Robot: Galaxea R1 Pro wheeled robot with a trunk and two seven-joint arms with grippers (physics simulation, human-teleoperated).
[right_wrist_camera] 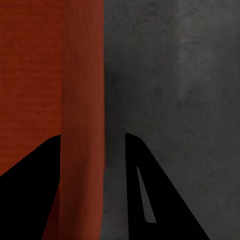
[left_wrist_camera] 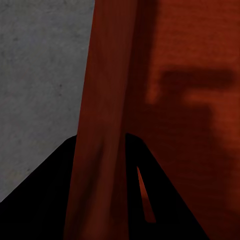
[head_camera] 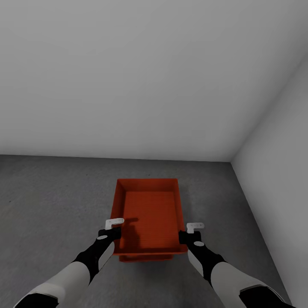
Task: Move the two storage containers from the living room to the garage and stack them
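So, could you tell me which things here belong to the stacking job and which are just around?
Job: orange-red storage container; left gripper and right gripper, each straddling a side wall; grey concrete floor.
Just around: white walls.

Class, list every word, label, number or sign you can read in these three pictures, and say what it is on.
None can be read: the orange-red container, grey floor and white walls are plain. Faint marks on the right pincer are too small to read.
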